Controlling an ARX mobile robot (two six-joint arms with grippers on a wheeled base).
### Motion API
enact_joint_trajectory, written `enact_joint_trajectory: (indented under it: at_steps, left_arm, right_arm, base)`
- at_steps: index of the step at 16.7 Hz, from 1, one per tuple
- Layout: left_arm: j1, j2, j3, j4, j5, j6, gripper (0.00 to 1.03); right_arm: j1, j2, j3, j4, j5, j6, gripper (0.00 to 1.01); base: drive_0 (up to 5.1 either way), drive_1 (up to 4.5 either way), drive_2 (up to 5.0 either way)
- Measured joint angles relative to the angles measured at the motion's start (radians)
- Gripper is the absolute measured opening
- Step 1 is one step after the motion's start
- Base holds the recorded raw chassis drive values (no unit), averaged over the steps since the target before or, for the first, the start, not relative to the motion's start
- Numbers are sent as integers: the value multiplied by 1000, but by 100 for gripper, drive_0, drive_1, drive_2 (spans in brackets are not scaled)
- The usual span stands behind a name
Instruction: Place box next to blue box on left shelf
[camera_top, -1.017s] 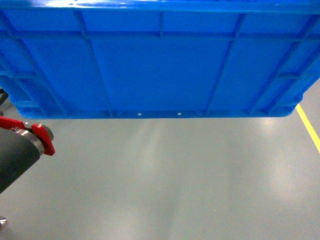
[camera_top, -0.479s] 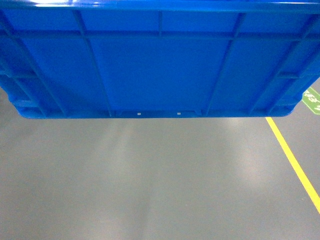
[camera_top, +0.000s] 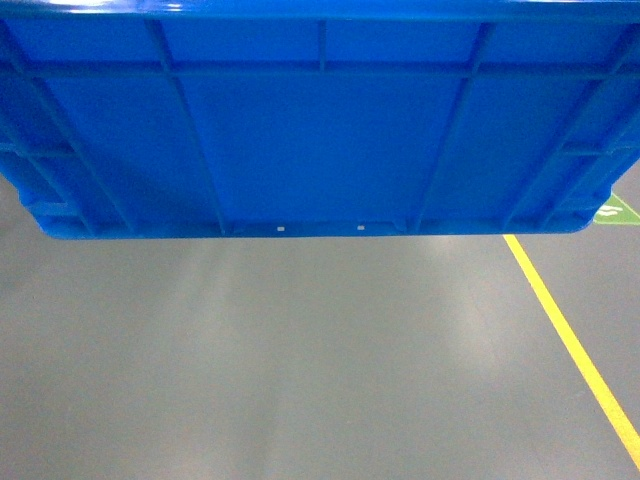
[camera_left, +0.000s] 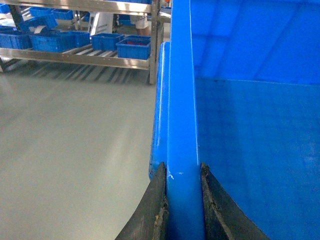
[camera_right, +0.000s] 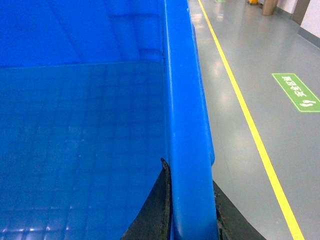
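Both tools, left (camera_left: 184, 200) and right (camera_right: 190, 210), clamp the empty box's (camera_top: 320, 130) rim.

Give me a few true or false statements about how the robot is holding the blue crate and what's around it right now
1. The left pincer grips the crate by its rim. True.
2. The right pincer hangs open, clear of the crate. False: its fingers clamp the rim.
3. The crate rests on the floor. False: it is held above it.
4. A yellow line runs along the floor. True.
5. The crate is full of parts. False: its visible inside is empty.
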Motion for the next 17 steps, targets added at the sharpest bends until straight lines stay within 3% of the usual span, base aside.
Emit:
enact_joint_trajectory:
  at_steps: [17]
  left_arm:
    - [0,1,0,2,0,0,9]
  right_arm:
    - [0,0,0,3,-2,0,10]
  base:
    - [13,418,-392]
